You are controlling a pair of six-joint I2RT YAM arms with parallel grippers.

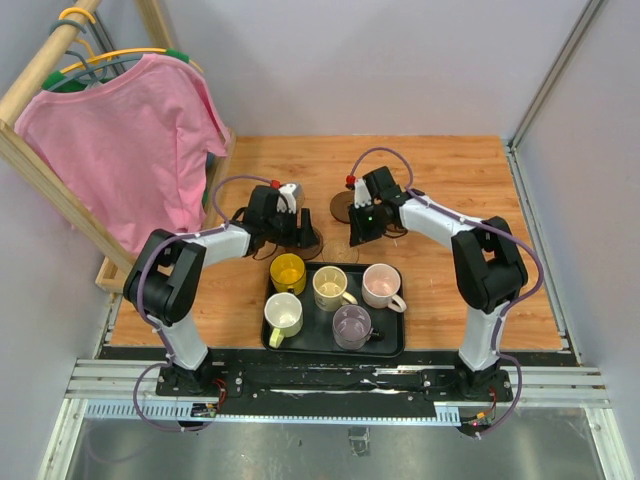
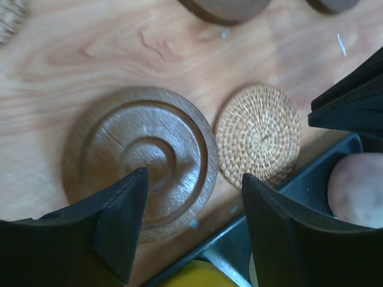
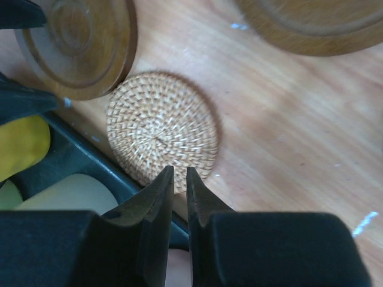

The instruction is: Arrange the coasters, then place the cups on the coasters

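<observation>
A tan woven coaster (image 3: 161,128) lies on the wood just beyond the tray rim. My right gripper (image 3: 178,173) hovers over its near edge, jaws almost together with nothing between them. Beside it lies a dark brown ringed coaster (image 2: 140,158), and my left gripper (image 2: 194,197) stands open above that coaster's near rim, holding nothing. More dark coasters (image 3: 311,24) lie farther back, one of them showing in the top view (image 1: 343,207). Another woven coaster (image 2: 9,18) peeks in at a corner. The yellow cup (image 1: 288,272), cream cup (image 1: 330,288), pink cup (image 1: 382,286), white cup (image 1: 283,315) and grey-purple cup (image 1: 352,325) stand in the tray.
The black tray (image 1: 392,345) sits at the near middle of the wooden table. A wooden rack with a pink shirt (image 1: 130,150) leans at the left. Both grippers hang close together just behind the tray.
</observation>
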